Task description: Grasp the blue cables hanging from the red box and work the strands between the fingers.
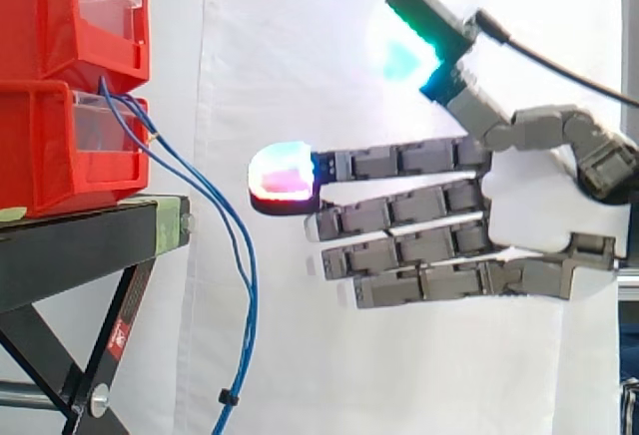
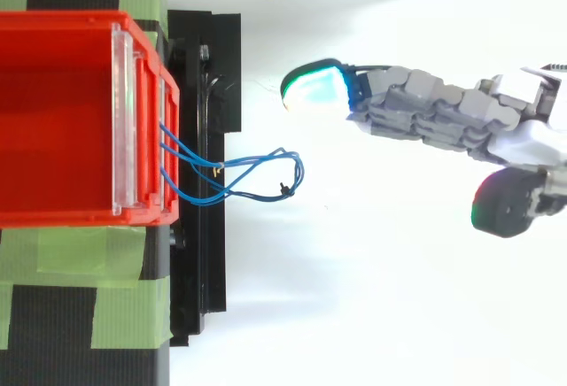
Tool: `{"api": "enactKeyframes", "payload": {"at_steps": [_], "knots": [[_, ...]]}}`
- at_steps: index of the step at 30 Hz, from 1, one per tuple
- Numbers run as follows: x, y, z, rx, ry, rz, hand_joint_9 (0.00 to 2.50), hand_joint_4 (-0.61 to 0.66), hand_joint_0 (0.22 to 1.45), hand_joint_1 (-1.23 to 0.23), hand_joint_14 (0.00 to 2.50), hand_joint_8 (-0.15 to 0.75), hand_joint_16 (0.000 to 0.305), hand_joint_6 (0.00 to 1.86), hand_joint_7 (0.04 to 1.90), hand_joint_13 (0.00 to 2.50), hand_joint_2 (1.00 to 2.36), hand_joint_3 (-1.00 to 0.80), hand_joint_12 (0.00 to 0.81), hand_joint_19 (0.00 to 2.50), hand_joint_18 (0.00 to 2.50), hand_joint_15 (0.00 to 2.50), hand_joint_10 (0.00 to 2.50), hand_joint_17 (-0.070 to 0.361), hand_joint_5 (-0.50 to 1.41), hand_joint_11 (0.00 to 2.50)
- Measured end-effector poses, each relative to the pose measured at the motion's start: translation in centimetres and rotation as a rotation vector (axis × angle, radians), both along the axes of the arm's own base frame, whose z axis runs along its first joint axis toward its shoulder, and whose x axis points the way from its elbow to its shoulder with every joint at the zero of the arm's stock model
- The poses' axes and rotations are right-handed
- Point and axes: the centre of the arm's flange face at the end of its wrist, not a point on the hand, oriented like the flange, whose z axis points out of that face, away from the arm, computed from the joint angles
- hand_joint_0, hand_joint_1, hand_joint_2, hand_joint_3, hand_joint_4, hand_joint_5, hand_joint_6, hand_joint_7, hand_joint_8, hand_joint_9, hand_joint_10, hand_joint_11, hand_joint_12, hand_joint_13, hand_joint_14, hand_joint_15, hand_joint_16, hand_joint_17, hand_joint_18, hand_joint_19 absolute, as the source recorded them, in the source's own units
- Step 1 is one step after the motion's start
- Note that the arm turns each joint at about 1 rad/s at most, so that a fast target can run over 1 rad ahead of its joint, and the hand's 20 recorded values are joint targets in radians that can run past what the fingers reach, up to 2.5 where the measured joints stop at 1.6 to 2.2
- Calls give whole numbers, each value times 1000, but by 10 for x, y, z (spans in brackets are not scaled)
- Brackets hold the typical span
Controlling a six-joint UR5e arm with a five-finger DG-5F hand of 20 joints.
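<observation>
The hand (image 1: 529, 206) is hovering, fingers (image 1: 399, 161) straight and spread; blue cables (image 1: 250, 290) are hanging vertically from the red box (image 1: 60, 146), just beyond the fingertips.

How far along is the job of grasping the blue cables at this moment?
Done: only the approach. The robot hand is level with the blue cables, fingers straight and pointing at them, with a clear gap in both views. The cables hang free from the lower red bin. Left: closing the gap, grasping, working the strands.
</observation>
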Motion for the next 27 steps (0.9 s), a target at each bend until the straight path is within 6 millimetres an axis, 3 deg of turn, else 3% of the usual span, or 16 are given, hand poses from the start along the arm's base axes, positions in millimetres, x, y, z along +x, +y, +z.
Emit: {"api": "enactKeyframes", "payload": {"at_steps": [6,16,27], "knots": [[20,6,-29,61,-30,-13,0,84,632,-409,3,219,62,2,565,0,1000,-1000,349,137,0,144,0,139,-428,0],[37,13,-29,25,-34,-23,0,101,632,-410,4,241,63,3,597,0,1000,-1000,365,164,0,172,0,141,-400,0],[66,33,-50,36,-45,-23,42,115,637,-409,5,264,64,3,622,0,1000,-1000,377,215,0,199,0,144,-376,36]]}}
